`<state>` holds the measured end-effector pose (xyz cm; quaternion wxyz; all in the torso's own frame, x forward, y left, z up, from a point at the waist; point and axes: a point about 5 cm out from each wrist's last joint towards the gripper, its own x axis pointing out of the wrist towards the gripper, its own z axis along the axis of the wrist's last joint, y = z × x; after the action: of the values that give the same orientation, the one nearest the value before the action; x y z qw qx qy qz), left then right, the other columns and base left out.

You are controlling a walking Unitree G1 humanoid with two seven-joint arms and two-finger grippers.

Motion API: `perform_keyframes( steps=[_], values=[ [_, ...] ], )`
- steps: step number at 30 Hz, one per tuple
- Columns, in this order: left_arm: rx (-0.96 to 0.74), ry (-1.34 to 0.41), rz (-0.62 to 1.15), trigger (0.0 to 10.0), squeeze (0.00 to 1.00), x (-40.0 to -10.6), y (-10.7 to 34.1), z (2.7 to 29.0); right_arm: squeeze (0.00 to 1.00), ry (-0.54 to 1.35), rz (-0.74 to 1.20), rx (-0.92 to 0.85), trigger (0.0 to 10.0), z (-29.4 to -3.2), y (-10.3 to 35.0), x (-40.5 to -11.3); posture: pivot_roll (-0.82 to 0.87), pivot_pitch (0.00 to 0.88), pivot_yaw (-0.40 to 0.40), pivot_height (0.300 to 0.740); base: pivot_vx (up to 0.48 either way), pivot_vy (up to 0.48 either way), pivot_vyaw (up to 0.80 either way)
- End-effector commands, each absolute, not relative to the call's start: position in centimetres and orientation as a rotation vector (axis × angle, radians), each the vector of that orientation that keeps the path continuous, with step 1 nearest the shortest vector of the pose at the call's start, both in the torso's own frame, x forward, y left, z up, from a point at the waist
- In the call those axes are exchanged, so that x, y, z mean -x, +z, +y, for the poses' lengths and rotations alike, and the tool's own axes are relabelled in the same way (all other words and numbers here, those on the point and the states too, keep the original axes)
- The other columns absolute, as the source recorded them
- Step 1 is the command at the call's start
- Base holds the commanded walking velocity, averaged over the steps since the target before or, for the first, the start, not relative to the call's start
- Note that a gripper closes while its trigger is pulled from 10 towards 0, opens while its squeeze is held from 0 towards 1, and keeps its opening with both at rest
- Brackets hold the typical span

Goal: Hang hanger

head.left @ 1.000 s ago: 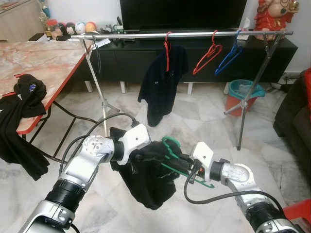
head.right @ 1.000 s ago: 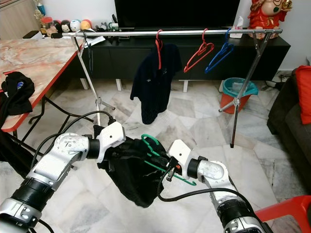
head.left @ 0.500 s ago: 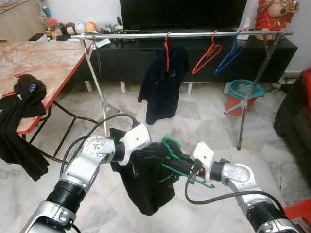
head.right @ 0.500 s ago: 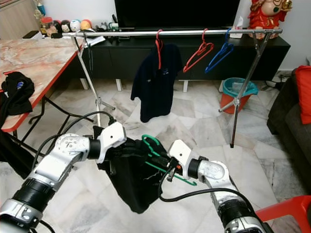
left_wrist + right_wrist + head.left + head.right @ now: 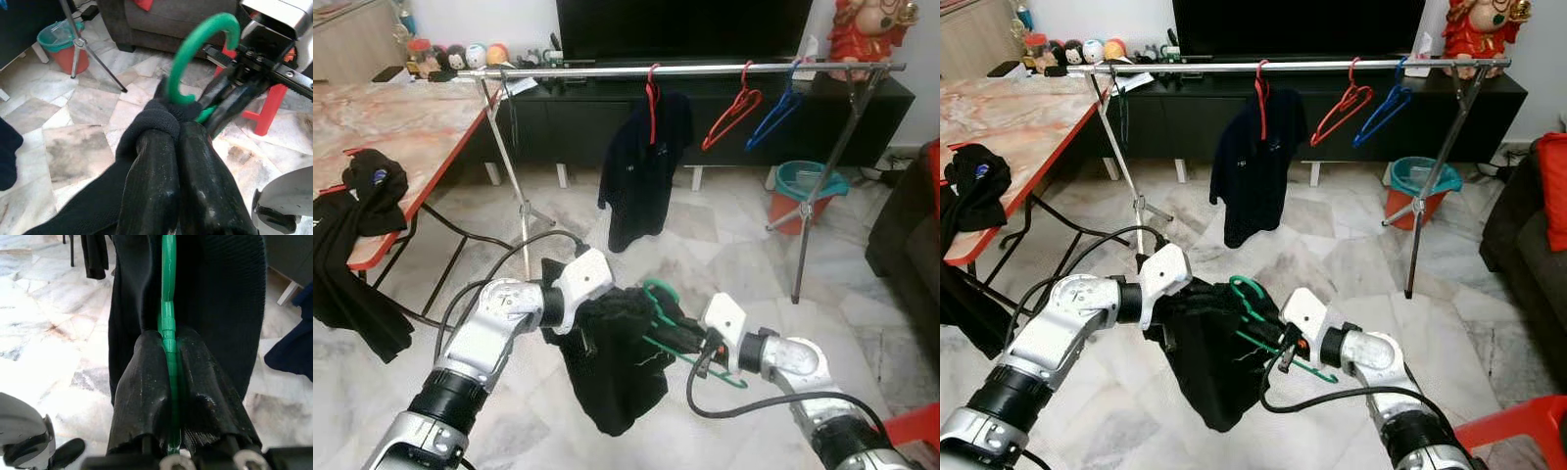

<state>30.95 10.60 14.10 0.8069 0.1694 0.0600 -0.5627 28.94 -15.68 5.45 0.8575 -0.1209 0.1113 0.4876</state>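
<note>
Green plastic hanger [image 5: 671, 323], low centre of the frame, carries a black garment [image 5: 612, 367] hanging toward the marble floor [image 5: 724, 255]. Right tool [image 5: 690, 338] is clamped on the hanger's upper arm, by the hook; left tool [image 5: 597, 318] is pinched on the garment's collar at the hook. Step looks like fitting the garment onto the hanger. Silver clothes rail [image 5: 685, 70] spans the upper frame, well apart. Next: go on working the garment onto the hanger.
</note>
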Motion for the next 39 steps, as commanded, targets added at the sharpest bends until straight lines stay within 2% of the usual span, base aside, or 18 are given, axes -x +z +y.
perform_keyframes(
  steps=[1, 19, 26, 31, 36, 37, 38, 39],
  values=[
    [-0.352, -1.179, 0.106, 0.0, 0.00, -31.1, 14.6, 11.1, 0.00, 1.040, 0.225, 0.273, 0.0, -15.5, 5.6, -28.8, 0.03, 0.000, 0.046, 0.740, 0.000, 0.000, 0.00],
    [-0.363, -0.991, 0.135, 0.0, 0.00, -31.3, 13.4, 14.2, 0.00, 0.893, 0.263, 0.273, 0.0, -18.4, 4.8, -27.7, 0.02, 0.000, 0.049, 0.740, 0.000, 0.000, 0.00],
    [-0.334, -0.745, 0.108, 0.0, 0.00, -32.0, 13.1, 16.6, 0.00, 0.782, 0.281, 0.283, 0.0, -19.8, 4.3, -27.2, 0.02, 0.000, 0.043, 0.740, 0.000, 0.000, 0.00],
    [-0.322, -0.639, 0.105, 0.0, 0.00, -32.0, 12.5, 17.6, 0.00, 0.771, 0.295, 0.275, 0.0, -20.1, 3.8, -26.2, 0.02, 0.000, 0.043, 0.740, 0.000, 0.000, 0.00],
    [-0.309, -0.447, 0.117, 0.0, 0.00, -32.6, 11.6, 18.6, 0.00, 0.727, 0.266, 0.219, 0.0, -20.2, 4.1, -25.8, 0.01, 0.000, 0.047, 0.740, 0.000, 0.000, 0.00],
    [-0.303, -0.393, 0.121, 0.4, 0.00, -32.8, 11.4, 18.9, 0.00, 0.716, 0.261, 0.214, 0.0, -20.2, 4.2, -25.7, 0.01, 0.000, 0.047, 0.740, 0.000, 0.000, 0.00],
    [-0.297, -0.320, 0.124, 1.7, 0.00, -32.9, 10.9, 19.3, 0.00, 0.685, 0.260, 0.218, 0.0, -20.2, 4.0, -25.6, 0.01, 0.000, 0.046, 0.740, 0.000, 0.000, 0.00],
    [-0.296, -0.303, 0.123, 1.7, 0.00, -32.9, 10.8, 19.4, 0.00, 0.675, 0.260, 0.220, 0.0, -20.3, 3.9, -25.5, 0.01, 0.000, 0.046, 0.740, 0.000, 0.000, 0.00]
  ],
)
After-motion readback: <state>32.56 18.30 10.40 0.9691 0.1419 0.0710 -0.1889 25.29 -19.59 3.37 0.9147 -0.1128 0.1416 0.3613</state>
